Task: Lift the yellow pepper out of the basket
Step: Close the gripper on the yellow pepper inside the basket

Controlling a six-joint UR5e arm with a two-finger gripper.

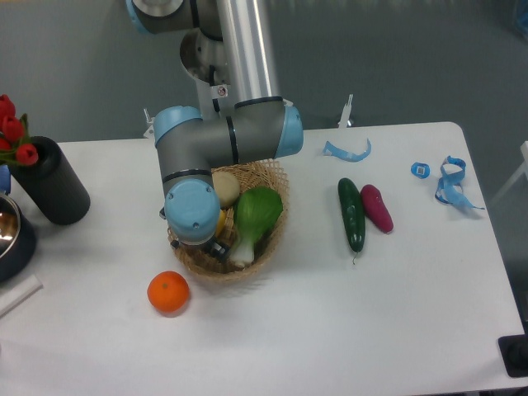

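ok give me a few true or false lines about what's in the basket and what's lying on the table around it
1. The orange fruit lies inside the basket. False: it sits on the table, outside the rim.
2. A green leafy vegetable lies in the basket. True.
3. The cucumber and the purple vegetable lie side by side, right of the basket. True.
4. The gripper hangs above the cucumber. False: it is down in the basket, where a bit of the yellow pepper shows.

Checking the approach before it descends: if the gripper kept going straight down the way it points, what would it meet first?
Probably the yellow pepper in the basket; the gripper is mostly hidden behind the wrist, so depth is unclear.
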